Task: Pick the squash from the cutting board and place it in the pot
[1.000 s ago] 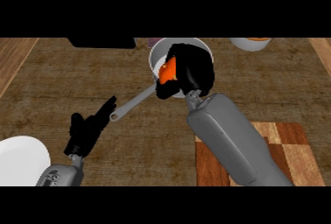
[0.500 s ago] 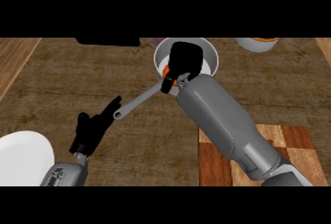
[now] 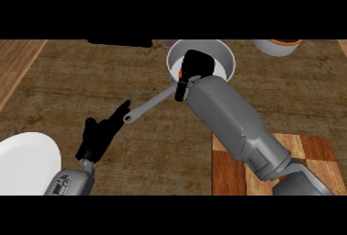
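Note:
My right hand (image 3: 195, 68) hangs over the white pot (image 3: 224, 51) at the back of the counter, fingers curled down into it. Only an orange sliver of the squash (image 3: 177, 73) shows at the hand's left side, inside the pot's rim; the hand hides the rest of it. The pot's grey handle (image 3: 150, 106) runs down-left toward my left hand (image 3: 100, 134), which rests open on the counter, fingers up, just short of the handle's end. The wooden cutting board (image 3: 315, 156) lies at the lower right, partly under my right forearm.
A white plate (image 3: 25, 161) sits at the lower left beside my left forearm. A bowl (image 3: 278, 46) stands at the back right. A black object (image 3: 122, 42) lies at the back edge, left of the pot.
My right hand turned and lowered the squash into the pot, and less orange shows now. The left hand kept still.

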Controlling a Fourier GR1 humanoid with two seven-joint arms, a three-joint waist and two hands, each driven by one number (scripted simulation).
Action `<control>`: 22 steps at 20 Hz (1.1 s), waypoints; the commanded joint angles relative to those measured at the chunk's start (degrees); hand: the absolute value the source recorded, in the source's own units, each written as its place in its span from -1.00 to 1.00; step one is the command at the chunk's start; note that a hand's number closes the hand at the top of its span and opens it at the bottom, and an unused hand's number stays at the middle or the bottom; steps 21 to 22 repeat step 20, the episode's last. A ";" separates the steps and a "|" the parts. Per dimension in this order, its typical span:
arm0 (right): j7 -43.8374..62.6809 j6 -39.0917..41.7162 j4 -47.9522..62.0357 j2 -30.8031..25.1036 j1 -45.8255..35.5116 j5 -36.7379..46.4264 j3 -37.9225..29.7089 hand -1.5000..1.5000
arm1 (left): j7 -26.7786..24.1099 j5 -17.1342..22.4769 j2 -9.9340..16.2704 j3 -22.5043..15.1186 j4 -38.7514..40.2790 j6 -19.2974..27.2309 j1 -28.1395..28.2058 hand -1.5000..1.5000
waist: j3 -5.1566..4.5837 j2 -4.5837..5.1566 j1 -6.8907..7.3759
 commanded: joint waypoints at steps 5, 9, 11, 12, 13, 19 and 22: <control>-9.92 -27.34 -6.96 0.04 0.25 -5.39 -4.41 -1.00 | -0.69 0.43 0.59 1.17 1.41 -0.74 -1.66 0.00 | 0.09 0.22 -0.17; -11.60 -40.11 -7.63 0.04 -1.60 -5.10 -9.83 -1.00 | 0.12 -0.07 0.15 1.02 0.47 0.58 -0.16 0.00 | 0.10 -0.33 -1.95; -12.11 -46.18 -6.90 0.04 -0.46 -5.48 -10.20 -1.00 | -0.91 -0.80 -0.51 0.83 0.83 1.58 0.51 0.00 | 0.05 -0.41 -2.23; -12.25 -49.75 -7.99 0.04 0.67 -4.94 -8.26 -1.00 | -1.47 -1.21 -0.57 0.00 0.73 1.20 2.06 0.00 | 0.03 -0.69 -2.37; -13.98 -51.50 -7.74 0.04 0.64 -5.12 -10.68 -1.00 | -1.35 -0.02 0.48 2.18 1.63 0.93 0.74 0.00 | 0.03 -0.57 -3.06; -21.06 -53.03 -16.92 -0.84 6.75 -7.94 -13.82 -1.00 | -1.28 0.72 1.28 2.78 -1.55 0.09 4.76 0.00 | 0.05 -1.26 -4.72; -25.28 -52.98 -20.50 -1.54 12.59 -9.70 -13.72 -1.00 | -0.22 0.64 1.21 3.06 -3.05 0.96 4.52 0.00 | 0.08 -1.31 -5.08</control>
